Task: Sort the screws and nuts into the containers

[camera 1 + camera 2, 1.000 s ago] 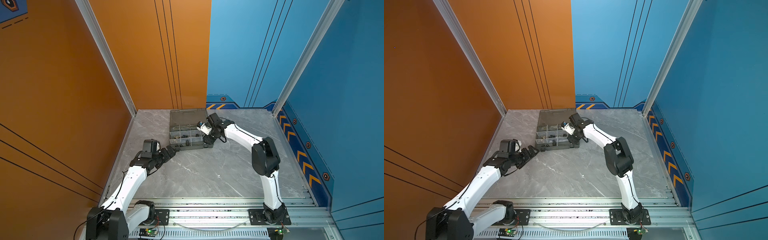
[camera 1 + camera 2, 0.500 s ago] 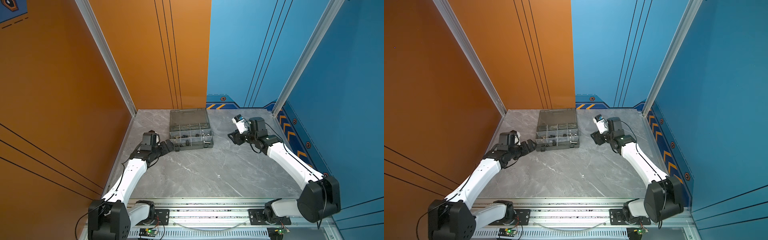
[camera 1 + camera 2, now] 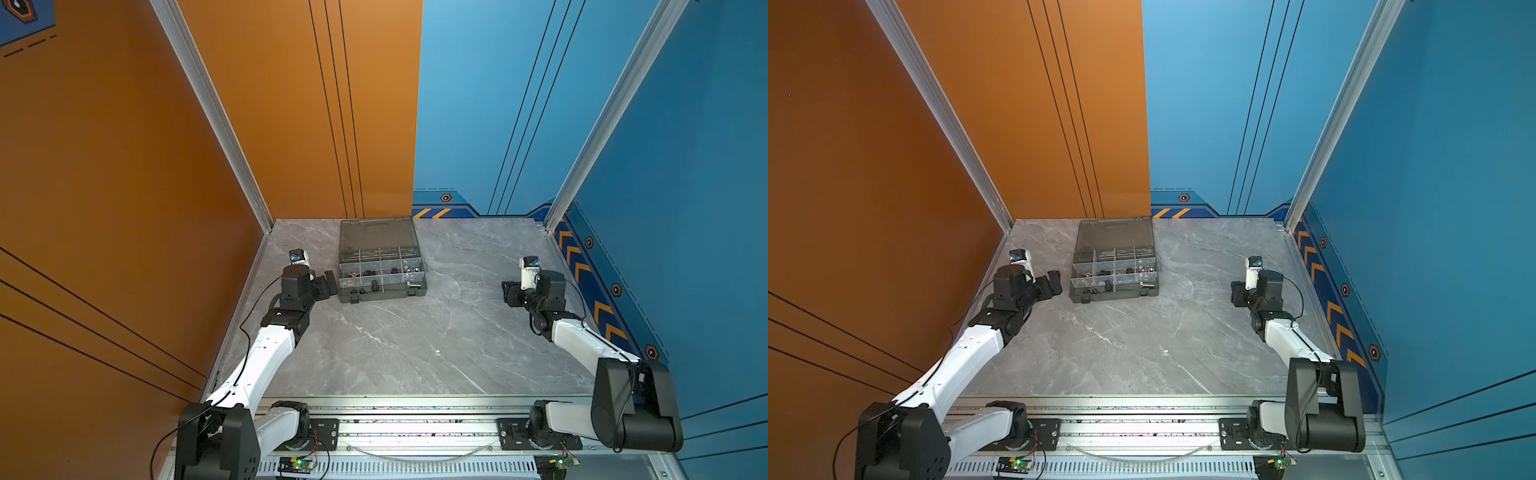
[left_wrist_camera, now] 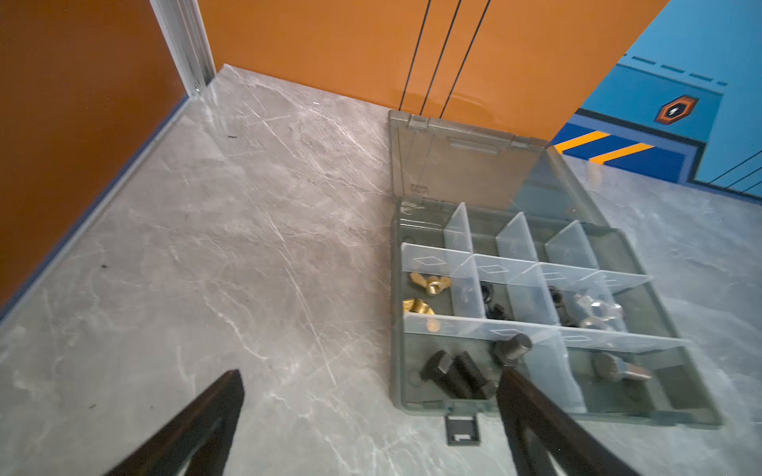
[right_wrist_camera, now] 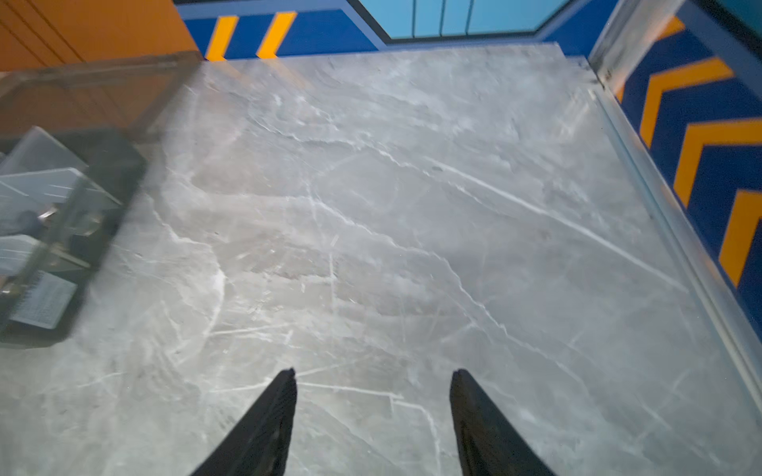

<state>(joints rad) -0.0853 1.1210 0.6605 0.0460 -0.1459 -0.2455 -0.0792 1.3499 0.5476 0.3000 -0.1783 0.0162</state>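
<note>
The dark grey organiser case (image 3: 380,291) lies open at the back of the table, its smoky lid (image 4: 453,165) flat behind it. Its containers hold black screws (image 4: 453,375) in the near left one, a silver screw (image 4: 622,369) near right, brass wing nuts (image 4: 431,284), black nuts (image 4: 492,303) and silver nuts (image 4: 598,311). My left gripper (image 4: 371,373) stands wide open and empty just left of the case (image 3: 1115,291), well above the table. My right gripper (image 5: 375,371) is open and empty, far right of the case (image 5: 62,206), over bare marble.
An orange wall runs along the left of the grey marble table (image 3: 395,345) and a blue wall with orange chevrons (image 3: 598,307) along the right. The case's latch tab (image 4: 462,428) sticks out at its front edge. The arms' rail (image 3: 415,419) borders the front.
My right arm has swung away from the case to the table's right side, its jaws opening a little wider. My left gripper has crept forward beside the case's left edge, still open.
</note>
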